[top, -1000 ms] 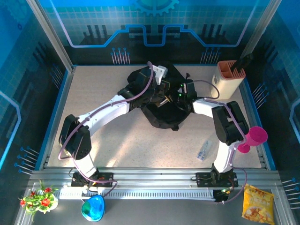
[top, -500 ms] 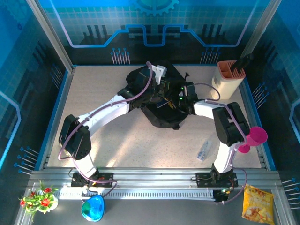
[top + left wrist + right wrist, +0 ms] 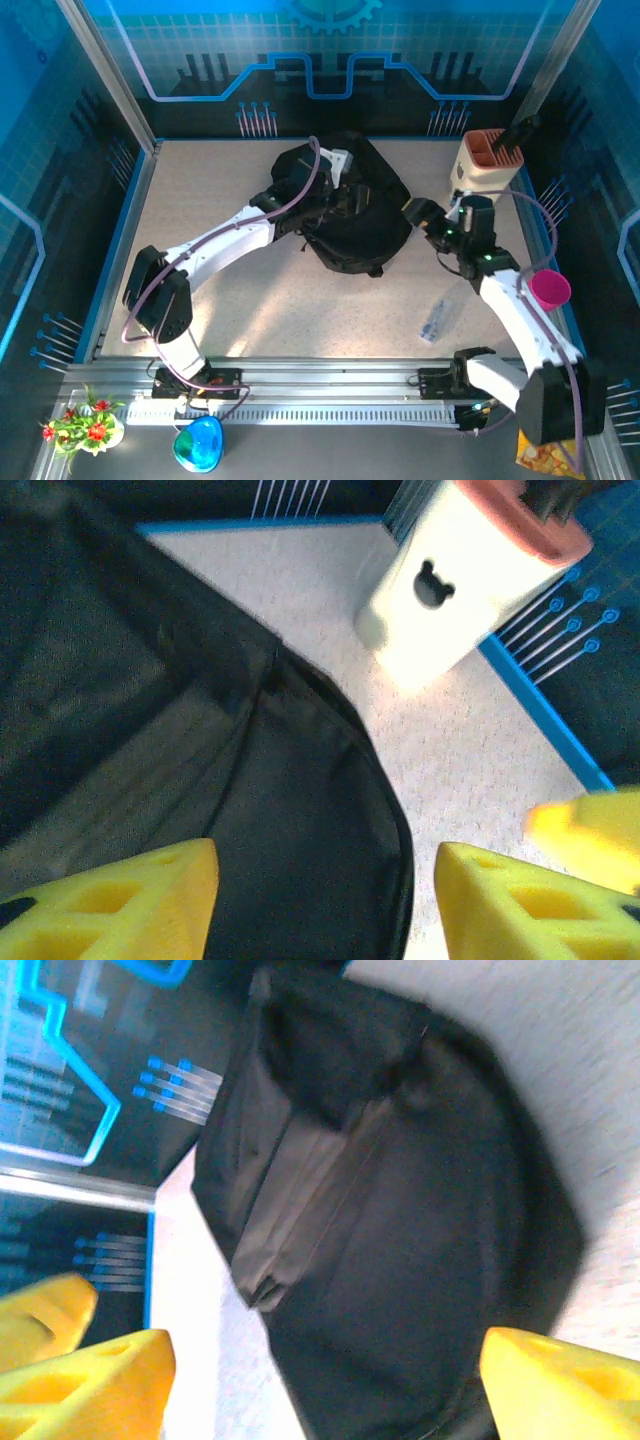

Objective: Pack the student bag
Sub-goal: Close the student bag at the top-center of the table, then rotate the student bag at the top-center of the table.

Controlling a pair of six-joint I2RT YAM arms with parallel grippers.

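Observation:
The student bag [image 3: 358,225], a big black soft backpack, lies in the middle of the table toward the back. My left gripper [image 3: 348,195] hovers over its upper part. In the left wrist view the left gripper [image 3: 325,905] is open, with dark bag fabric [image 3: 290,820] below the gap and nothing held. My right gripper [image 3: 419,214] sits just off the bag's right edge. Seen from the right wrist, the right gripper [image 3: 325,1385] is open and faces the bag [image 3: 400,1220], apart from it.
A cream holder with a terracotta top [image 3: 486,162] stands at the back right, close to the right arm; it also appears as the holder [image 3: 455,575]. A pink cup [image 3: 549,289] and a clear plastic packet [image 3: 436,320] lie on the right. Blue rails edge the table.
My right gripper has pulled out of the bag and drawn back to the right, the arm swinging outward. The left gripper stays over the bag, which now lies flatter.

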